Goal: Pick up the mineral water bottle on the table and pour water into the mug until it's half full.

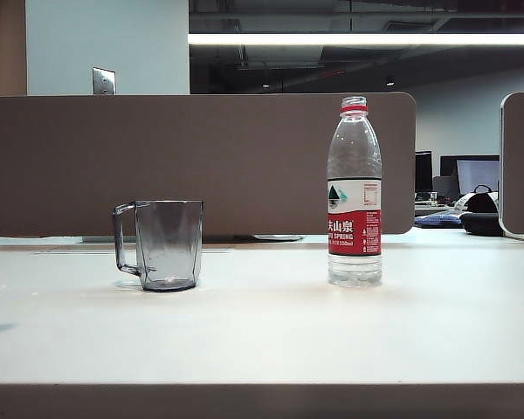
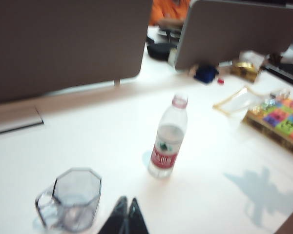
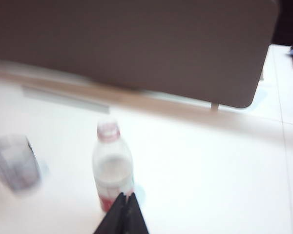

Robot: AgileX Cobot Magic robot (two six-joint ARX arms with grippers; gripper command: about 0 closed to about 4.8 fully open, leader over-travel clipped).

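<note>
At the nearest edge of the left wrist view, the left gripper shows only its dark fingers, pressed together tip to tip and holding nothing. It hangs above the table, with the mug just beside it at about nine o'clock and the mineral water bottle farther off at about one o'clock.

The right gripper is likewise closed and empty, its two dark fingers meeting in a point. The bottle stands well beyond and below the tips in that blurred view. The mug there is a grey smear at about ten o'clock.

In the exterior view neither arm appears. The mug stands upright on the off-white table, left of centre, its angular handle pointing to nine o'clock. It looks empty. The bottle stands upright well apart from it at three o'clock, uncapped, red ring at the neck, red-and-white label round the lower body, and clear water visible below the label.

Farther back, a brown partition panel runs across behind both. Beyond it at two o'clock sit dark monitors and, above, a bright ceiling light strip.
</note>
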